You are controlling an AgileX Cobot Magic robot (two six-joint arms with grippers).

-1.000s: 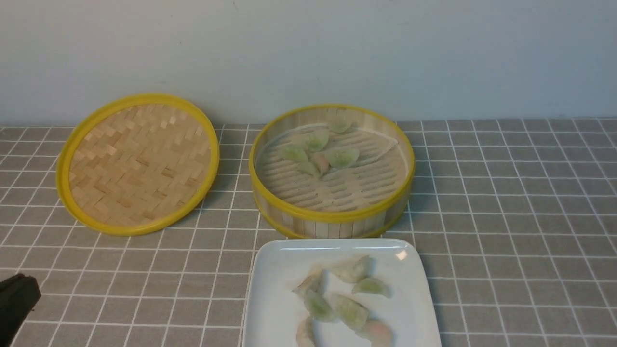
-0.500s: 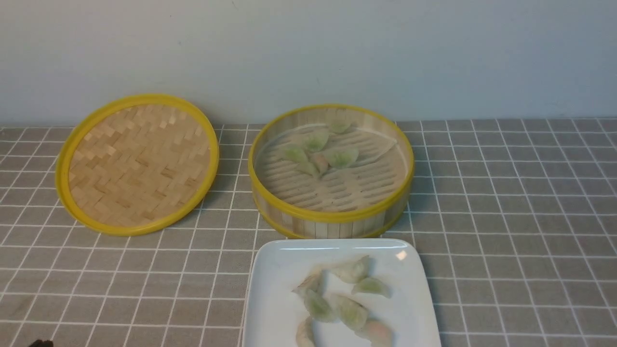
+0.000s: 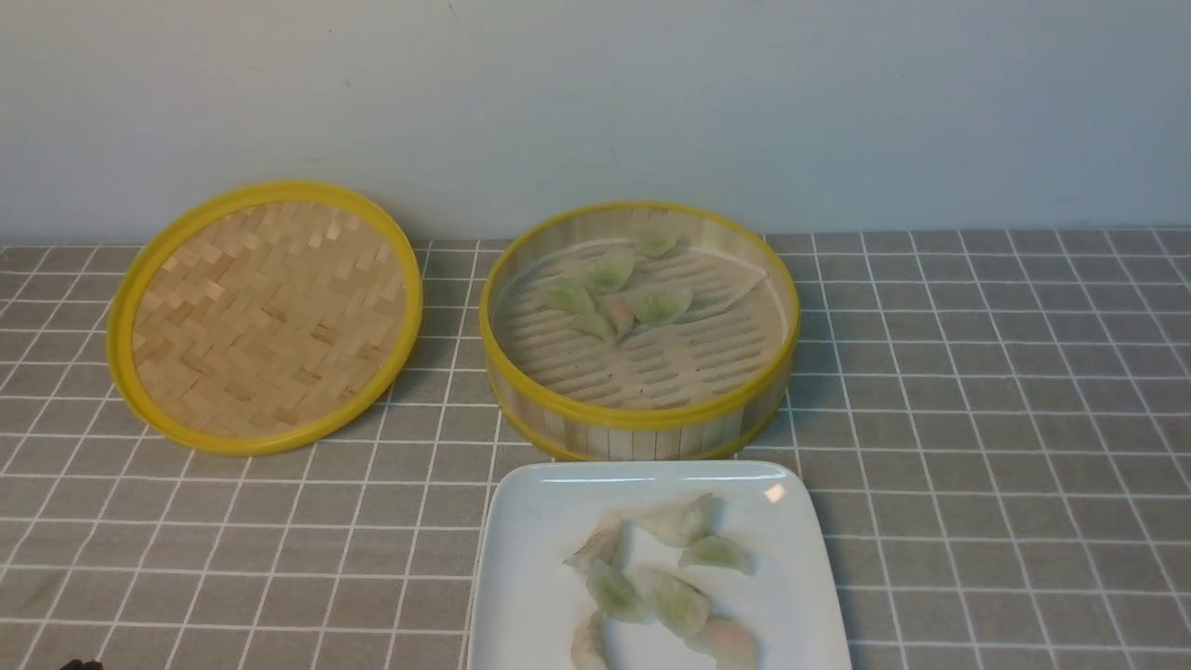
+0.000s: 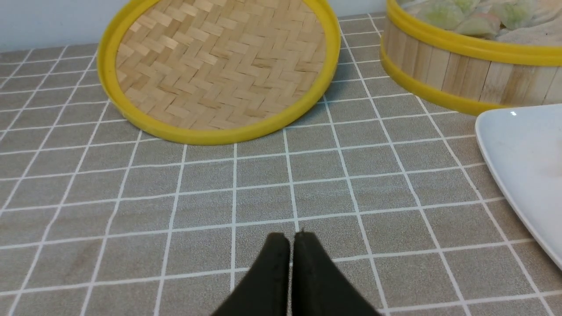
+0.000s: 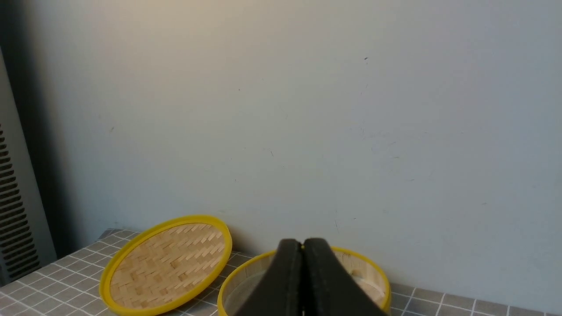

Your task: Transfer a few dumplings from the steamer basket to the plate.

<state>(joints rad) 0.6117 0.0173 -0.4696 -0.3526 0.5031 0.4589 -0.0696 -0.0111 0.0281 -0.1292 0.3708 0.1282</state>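
Several dumplings (image 3: 665, 596) on plate (image 3: 530, 605), near centre; others in steamer basket (image 3: 642, 419) just beyond. Left gripper (image 4: 291, 239) and right gripper (image 5: 303, 245) both pressed together, holding nothing.

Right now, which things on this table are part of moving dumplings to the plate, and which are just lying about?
Part of the job:
- dumplings, green and pinkish ones, some in the basket, some on the plate
- basket
- plate
- left gripper, shut, empty
- right gripper, shut, empty

Just lying about:
- lid, left of the basket
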